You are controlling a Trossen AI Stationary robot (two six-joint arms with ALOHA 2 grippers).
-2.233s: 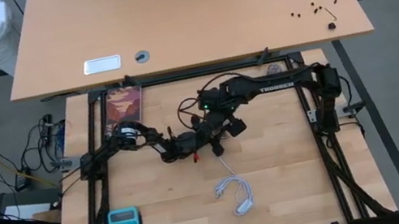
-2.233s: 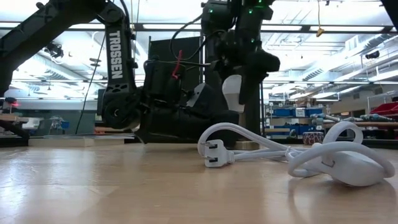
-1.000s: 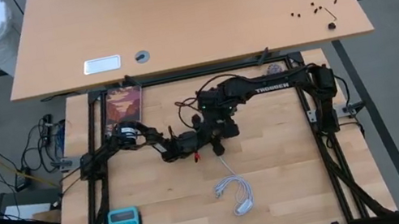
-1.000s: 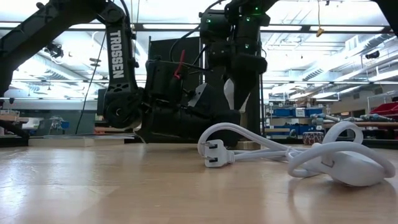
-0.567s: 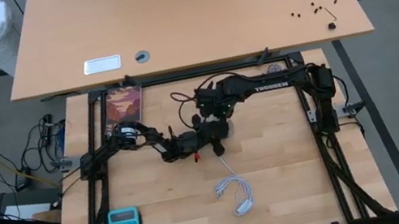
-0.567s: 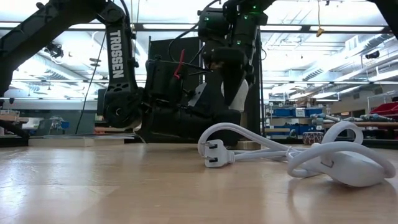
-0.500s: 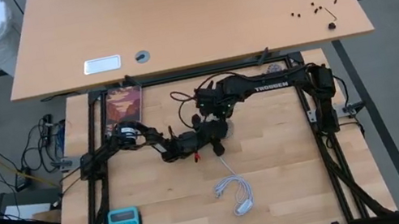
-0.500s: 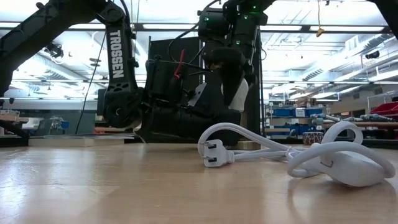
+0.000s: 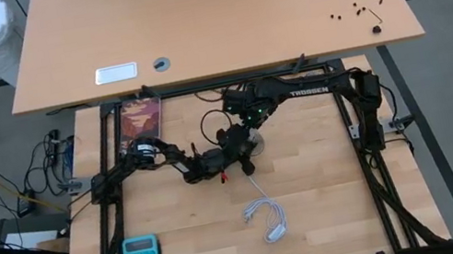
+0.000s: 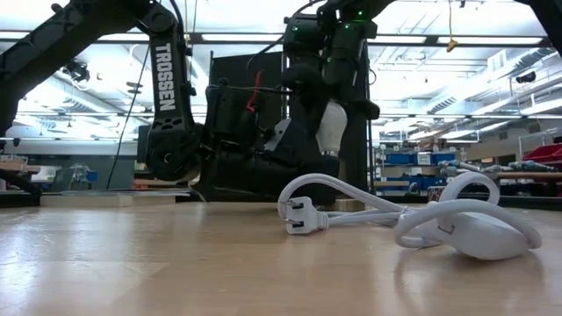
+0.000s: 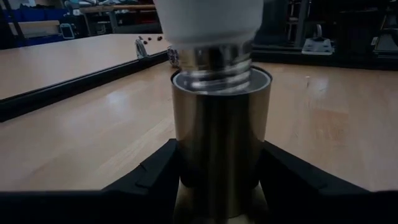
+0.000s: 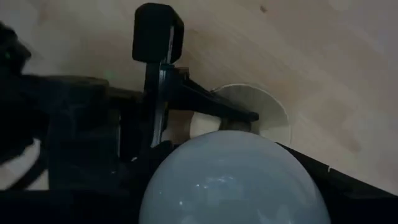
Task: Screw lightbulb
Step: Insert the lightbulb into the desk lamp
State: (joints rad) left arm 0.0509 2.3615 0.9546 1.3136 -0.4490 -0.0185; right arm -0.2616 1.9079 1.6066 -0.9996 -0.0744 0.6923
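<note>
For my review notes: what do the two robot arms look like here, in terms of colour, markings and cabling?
Both arms are black, built of jointed links. The right arm carries white TROSSEN lettering along its link in the high view; the same word runs down a link in the low view. A green light glows near the right wrist. Thin black cables loop beside the wrists, and a short red wire shows among the dark housings.
</note>
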